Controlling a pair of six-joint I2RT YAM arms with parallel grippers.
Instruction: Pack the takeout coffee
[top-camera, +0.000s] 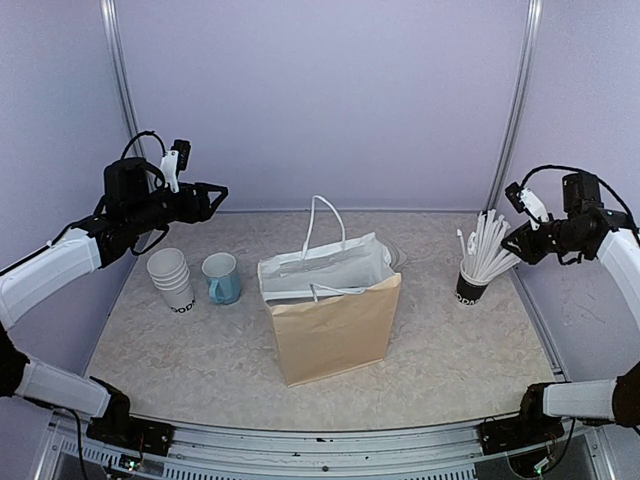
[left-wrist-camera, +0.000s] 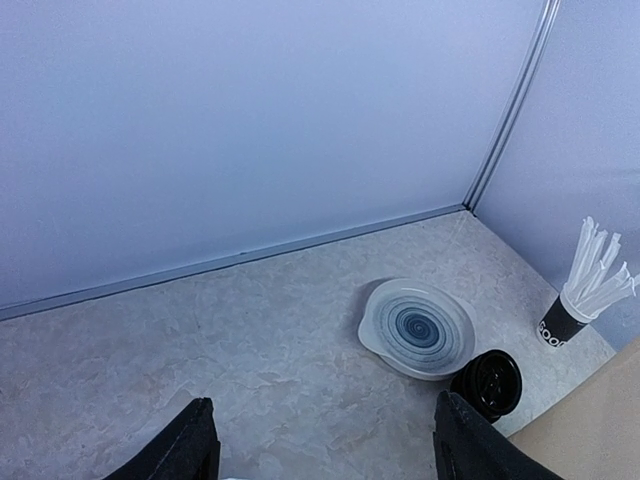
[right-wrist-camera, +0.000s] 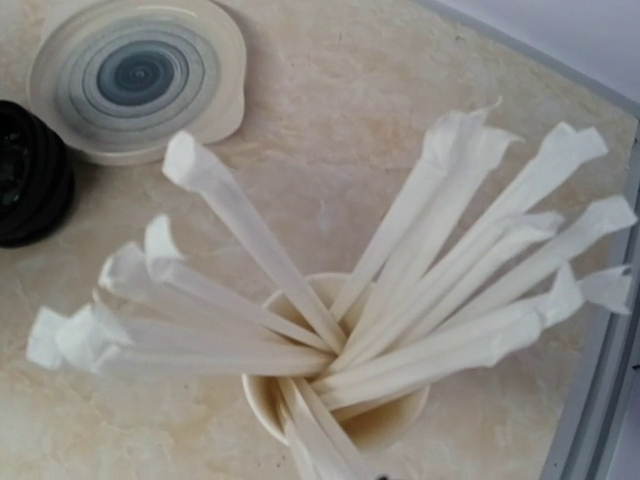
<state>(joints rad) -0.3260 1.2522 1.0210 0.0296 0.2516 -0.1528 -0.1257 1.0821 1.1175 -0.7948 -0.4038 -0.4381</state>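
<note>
**Spotter:** Where's the takeout coffee (left-wrist-camera: 487, 385)?

**Operator:** I can't see one. There's a stack of small black bowls behind the brown paper bag (top-camera: 335, 325), so my overhead view hides it. On the wrist cameras I can see it. It sits just beside the swirl-patterned plate (left-wrist-camera: 418, 328), with the bag's corner close on the near side.

**Spotter:** Grippers?

**Operator:** My left gripper (left-wrist-camera: 325, 455) hovers high over the tabletop (top-camera: 200, 360), fingers wide apart with nothing between them. My right gripper (top-camera: 515, 240) hangs over the cup of wrapped straws (right-wrist-camera: 400, 300). I can't tell whether its fingers are apart or together.

**Spotter:** How will the bowls handle?

**Operator:** I'd call it a light paper cup with thin walls that dent under a hard squeeze. The bowls look slick and might come apart, so I wouldn't lift by the top one. I'd take the stack around its sides, gently, and keep it upright.

**Spotter:** Room to move?

**Operator:** It's tight around the bowls, with the plate on one side, the bag on another and the back wall (top-camera: 320, 100) not far off. There's bare tabletop between the bowls and the straws, so the right side looks like the cleaner way in. The bag's mouth is open, but its handles (top-camera: 325, 215) stand up and the white lining sags across it. I'd go over the top and straight down. The stack of white cups (top-camera: 172, 280) and the light-blue mug (top-camera: 222, 278) are well apart on the left.
</note>
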